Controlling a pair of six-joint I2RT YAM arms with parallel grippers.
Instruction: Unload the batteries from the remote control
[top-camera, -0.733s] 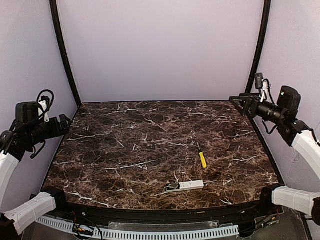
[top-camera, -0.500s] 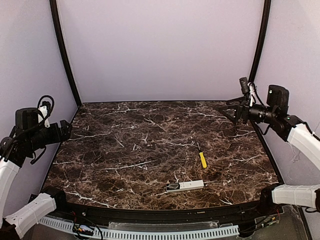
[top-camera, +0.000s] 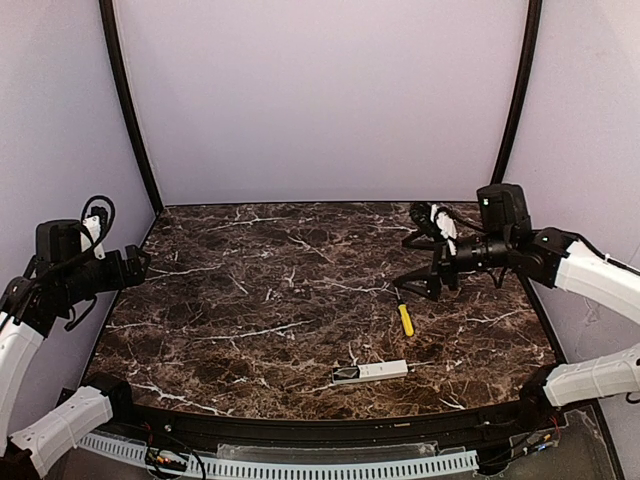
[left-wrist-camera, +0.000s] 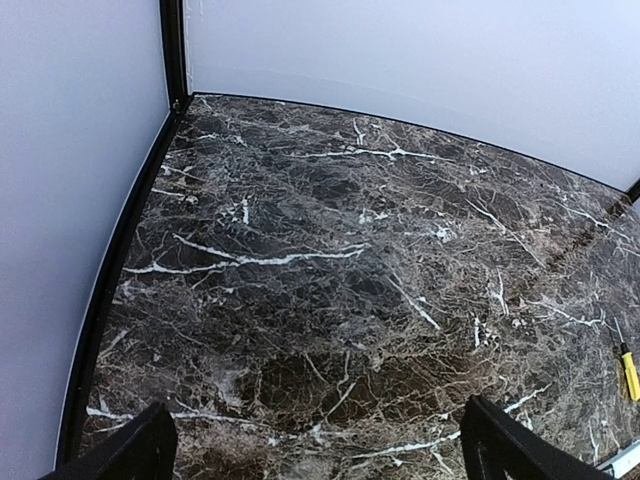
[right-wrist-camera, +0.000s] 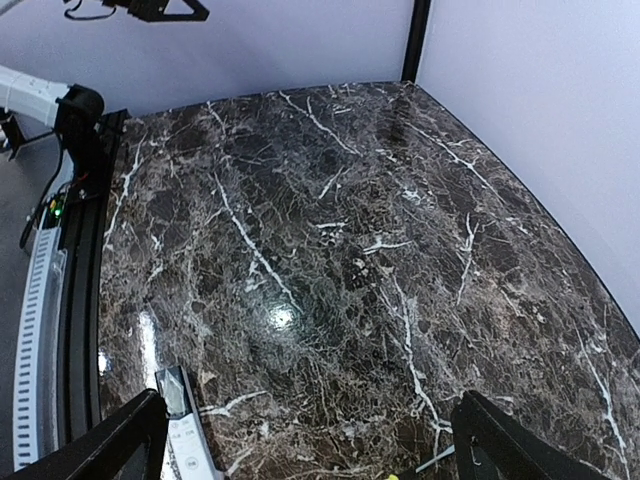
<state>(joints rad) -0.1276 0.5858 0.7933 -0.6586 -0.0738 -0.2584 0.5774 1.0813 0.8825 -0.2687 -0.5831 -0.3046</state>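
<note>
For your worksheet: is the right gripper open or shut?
Open: the right gripper has its fingers far apart at the wrist view's bottom corners, holding nothing.

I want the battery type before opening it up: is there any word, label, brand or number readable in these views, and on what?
No text can be read in any view.
remote control: white bar with one dark end; any print is too small to make out.
yellow-handled screwdriver: no marking visible.
marble-patterned table: no labels or signs.
</note>
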